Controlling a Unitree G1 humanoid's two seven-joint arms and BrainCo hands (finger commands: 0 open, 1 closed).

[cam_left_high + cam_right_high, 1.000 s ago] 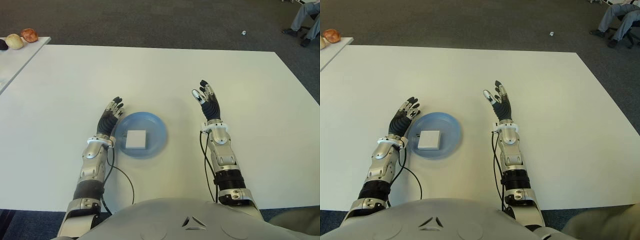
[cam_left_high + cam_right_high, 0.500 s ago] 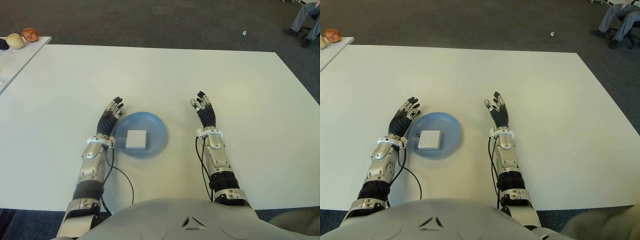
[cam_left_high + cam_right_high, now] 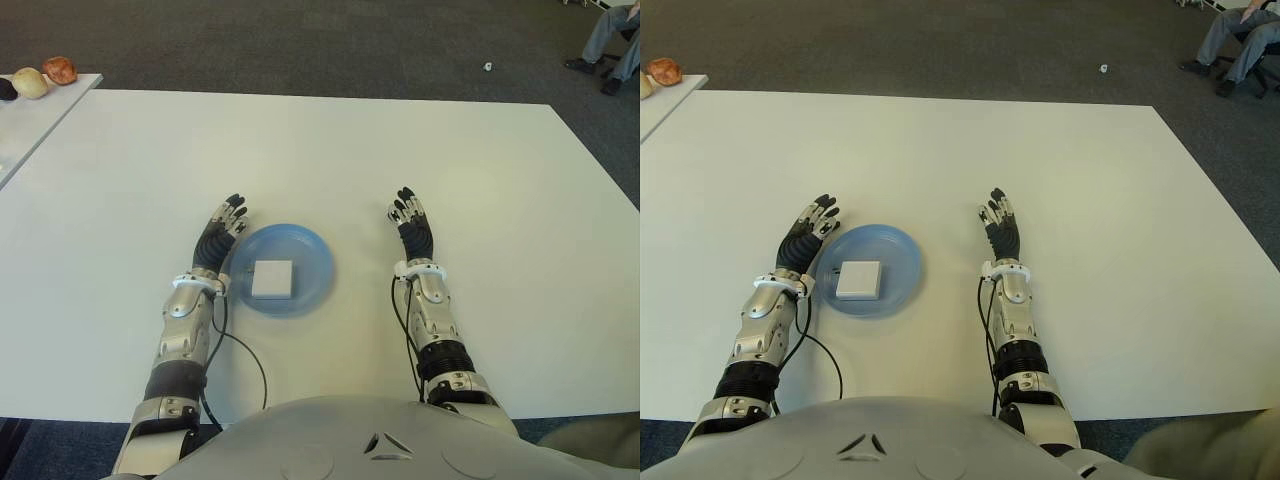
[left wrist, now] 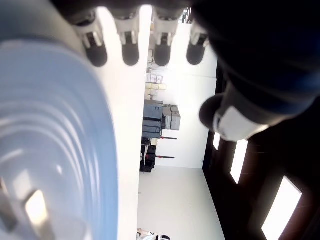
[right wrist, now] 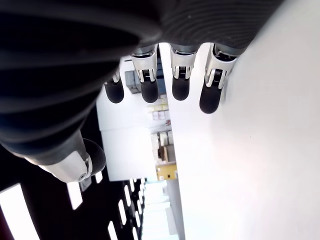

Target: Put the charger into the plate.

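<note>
The charger, a flat white square block, is lying inside the blue plate near its middle, and the plate is sitting on the white table in front of the robot. No finger is touching the charger.

The left hand is showing just beside the plate's left edge, its dark fingers stretched forward and slightly spread, gripping nothing. In the left wrist view the plate's blue rim is filling the space right next to the palm, while the fingertips are pointing out past it over bare table. The charger is therefore lying to the right of this hand, with only the plate's rim between them.

The right hand is showing on the other side, to the right of the plate and apart from it, with a strip of bare table between. Its fingers are also extended and relaxed, and it is holding nothing; the right wrist view is showing its fingertips straight out above the white surface.

At the far left, a second table edge is carrying a few small rounded items. At the far right top corner, a seated person's legs are showing on the dark carpet.
</note>
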